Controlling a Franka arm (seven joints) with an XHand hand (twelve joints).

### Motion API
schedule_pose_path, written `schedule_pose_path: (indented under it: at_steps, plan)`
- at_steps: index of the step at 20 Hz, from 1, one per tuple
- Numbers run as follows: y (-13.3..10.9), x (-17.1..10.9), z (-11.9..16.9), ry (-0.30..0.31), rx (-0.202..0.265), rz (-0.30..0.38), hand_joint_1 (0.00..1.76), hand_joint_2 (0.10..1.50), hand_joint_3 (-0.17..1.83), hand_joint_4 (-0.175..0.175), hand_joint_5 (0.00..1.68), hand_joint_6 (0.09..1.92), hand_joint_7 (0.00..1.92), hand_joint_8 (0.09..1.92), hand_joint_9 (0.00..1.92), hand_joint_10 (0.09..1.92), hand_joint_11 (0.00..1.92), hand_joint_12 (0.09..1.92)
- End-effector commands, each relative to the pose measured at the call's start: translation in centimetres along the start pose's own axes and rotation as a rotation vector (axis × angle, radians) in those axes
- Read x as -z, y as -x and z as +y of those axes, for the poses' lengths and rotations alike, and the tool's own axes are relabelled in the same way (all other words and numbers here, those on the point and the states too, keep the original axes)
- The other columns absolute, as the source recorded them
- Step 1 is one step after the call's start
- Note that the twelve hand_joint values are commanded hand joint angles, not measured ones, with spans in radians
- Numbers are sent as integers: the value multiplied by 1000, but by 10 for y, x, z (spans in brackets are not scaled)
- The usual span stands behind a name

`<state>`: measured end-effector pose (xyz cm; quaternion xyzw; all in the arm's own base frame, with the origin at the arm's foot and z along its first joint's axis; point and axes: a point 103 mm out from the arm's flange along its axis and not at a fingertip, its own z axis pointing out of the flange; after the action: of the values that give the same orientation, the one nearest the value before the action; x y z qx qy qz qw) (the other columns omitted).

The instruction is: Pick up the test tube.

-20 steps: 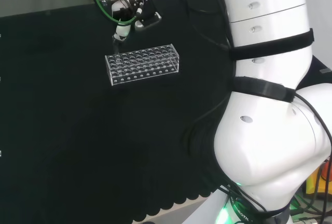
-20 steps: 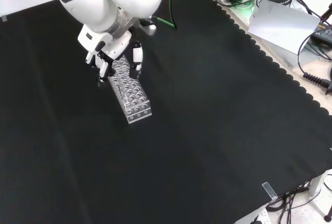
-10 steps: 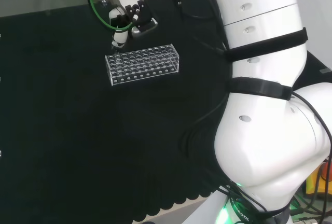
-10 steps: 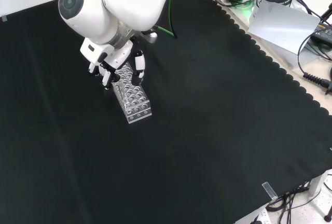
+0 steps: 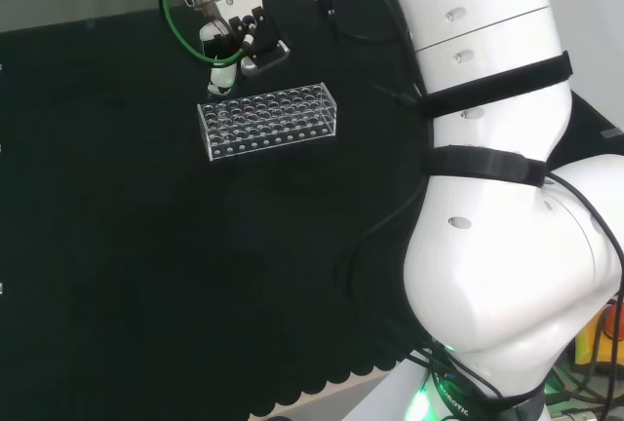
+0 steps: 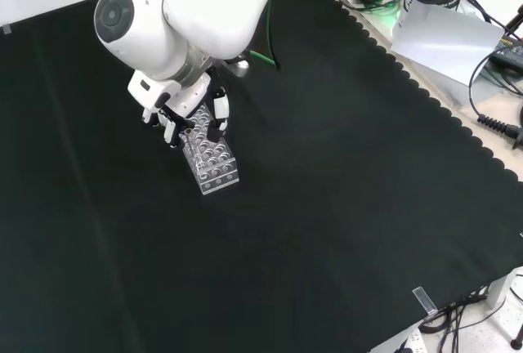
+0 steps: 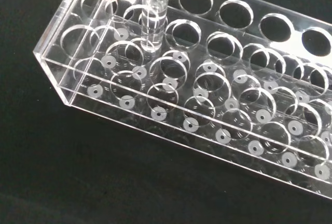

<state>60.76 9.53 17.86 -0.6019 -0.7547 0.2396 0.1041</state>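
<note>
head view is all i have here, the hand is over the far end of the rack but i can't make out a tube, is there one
Observer: Yes. The wrist view shows a clear test tube standing upright in a hole near one end of the rack.
Operator: any other tubes in there
Observer: The other holes visible in the wrist view look empty.
Operator: is the hand around it
Observer: In the front view the hand hangs over the rack's far end with its fingers pointing down beside it; whether they touch the tube I cannot tell.
</note>
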Motion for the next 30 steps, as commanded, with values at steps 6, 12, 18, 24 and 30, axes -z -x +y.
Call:
schedule_pose_path:
  at_steps: [6, 12, 18, 24, 30]
  plan:
    - [-7, -4, 18, 47, -30, 24, 974, 698, 591, -155, 909, 643, 1428, 486, 1146, 521, 564, 1356]
    - [-11, -1, 26, 45, -35, 60, 1014, 679, 628, -155, 968, 621, 1482, 432, 1190, 498, 594, 1340]
    - [-10, -2, 32, 67, -43, 72, 1098, 815, 414, -74, 1097, 708, 1525, 399, 1241, 490, 622, 1334]
    - [-10, 3, 31, 143, -84, 60, 1211, 794, 390, -173, 1287, 537, 1723, 349, 1538, 478, 1111, 1008]
    - [-8, 12, 31, 169, -90, 100, 1222, 747, 462, -175, 1318, 503, 1783, 356, 1633, 500, 1281, 837]
